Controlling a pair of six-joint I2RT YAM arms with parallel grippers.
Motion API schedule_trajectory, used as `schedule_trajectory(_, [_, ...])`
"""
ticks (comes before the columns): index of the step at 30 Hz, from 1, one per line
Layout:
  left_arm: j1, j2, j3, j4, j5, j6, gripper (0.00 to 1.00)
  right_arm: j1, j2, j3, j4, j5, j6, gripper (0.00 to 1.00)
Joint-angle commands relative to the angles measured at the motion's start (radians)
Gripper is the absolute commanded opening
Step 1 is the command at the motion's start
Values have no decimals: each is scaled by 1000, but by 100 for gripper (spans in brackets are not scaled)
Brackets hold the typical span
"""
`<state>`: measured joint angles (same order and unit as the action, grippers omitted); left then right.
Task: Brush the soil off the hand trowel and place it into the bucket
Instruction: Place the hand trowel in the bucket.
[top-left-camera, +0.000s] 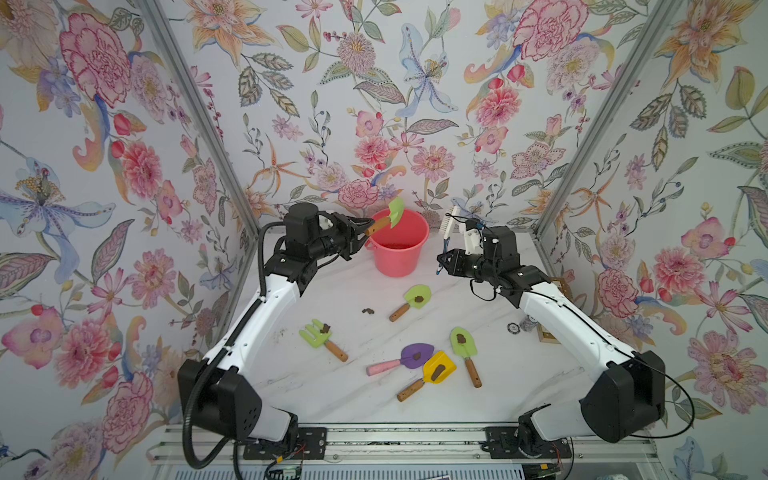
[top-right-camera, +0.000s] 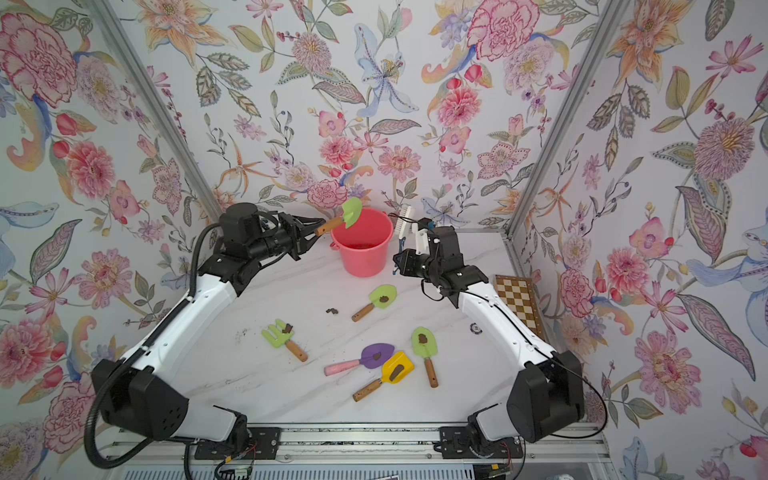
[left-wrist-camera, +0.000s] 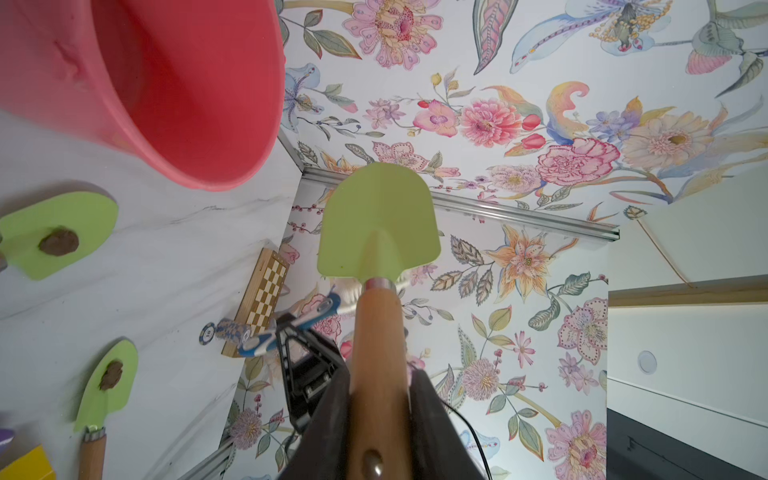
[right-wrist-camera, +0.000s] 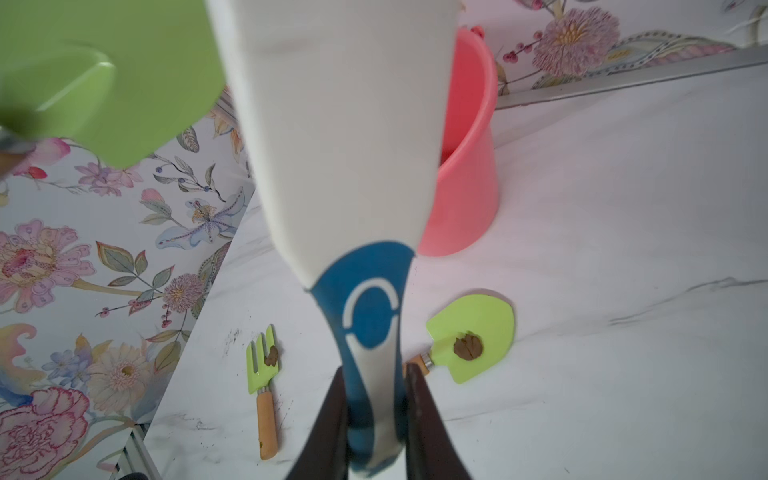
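Closest to you, the left arm (top-left-camera: 266, 307) and right arm (top-left-camera: 557, 320) reach in from the front rail (top-left-camera: 407, 434) over the white desk (top-left-camera: 332, 386). The bucket (top-left-camera: 397, 262) stands upright at the back, between the two hands. Your left hand (top-left-camera: 360, 235) is clamped on the wooden handle of the green hand trowel (top-left-camera: 385, 223), whose blade tilts upward above the rim on the left arm's side, not yet inside. Your right hand (top-left-camera: 441, 262) is closed on the blue handle of the brush (top-left-camera: 450, 223), which is raised just beside the bucket and apart from the blade. No soil shows on that blade in either wrist view, so I judge the brushing done. A loose soil lump (top-left-camera: 368, 311) lies mid-desk. For the drop, centre the blade over the mouth, tip it down and lower it past the rim before letting go — and hold the brush clear.
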<state>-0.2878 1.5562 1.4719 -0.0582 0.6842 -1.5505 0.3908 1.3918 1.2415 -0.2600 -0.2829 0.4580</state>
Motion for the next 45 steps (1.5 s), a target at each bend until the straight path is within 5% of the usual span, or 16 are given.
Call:
schedule_trajectory(1, [6,144,165,-33,0,91,6,-3,-85,-35,-81,83,5,0])
schedule_trajectory(11, [-7,441,535,-496,-132,415,7,-25,-338,-187,-130,285,68,1])
schedule_trajectory(21, [-75,720,1119,-1052,-432,1028,8,-39,-399,-264,-131,335,113,1])
schedule_trajectory(31, [-155,667,988,-1052,-622,1294,12,-40,-357,-229,-148,303,109,1])
schedule_trajectory(42, [-224,593,918,-864,-753,1381,56,-39,-345,-217,-157,276,99,2])
schedule_trajectory(45, [-235,534,888,-811,-768,1399,57,-41,-340,-212,-156,268,97,2])
